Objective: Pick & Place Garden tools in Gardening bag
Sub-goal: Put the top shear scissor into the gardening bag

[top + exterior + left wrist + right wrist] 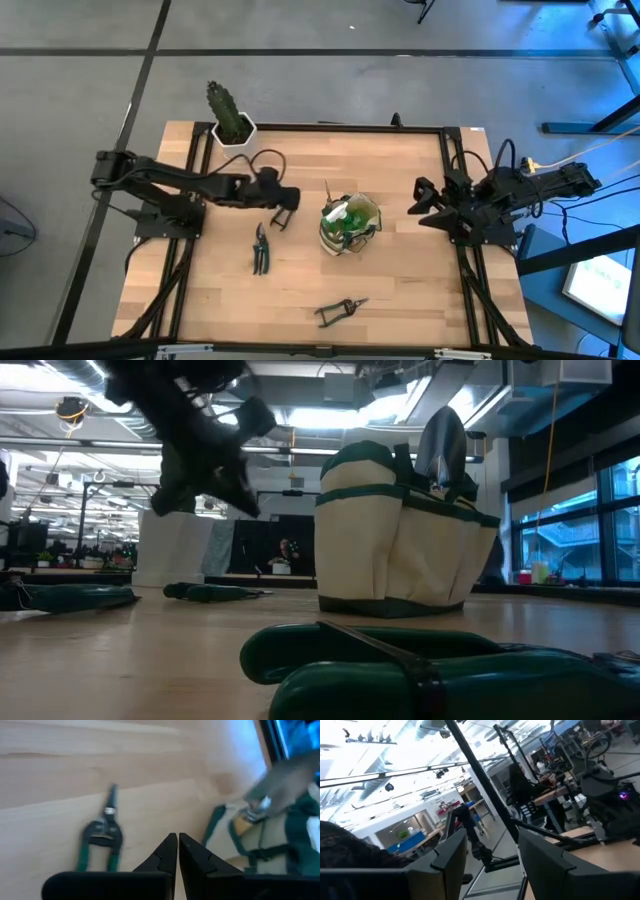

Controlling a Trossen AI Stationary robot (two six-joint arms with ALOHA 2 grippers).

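Left claw [283,208] pinched closed and empty, above the wooden worktop [400,290] between green-handled pruning shears [260,248] and olive-and-tan fabric gardening bag [348,224]; right claw [422,205] parted, parked at the worktop's edge.

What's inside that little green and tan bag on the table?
From above, the gardening bag holds green items and a thin-looking trowel blade poking up. The low view shows a dark trowel blade rising from it. What lies deeper is covered by the fabric walls.

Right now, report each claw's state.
Left claw: closed, empty, above the table beside the shears.
Right claw: open, empty, parked at the table's right edge.
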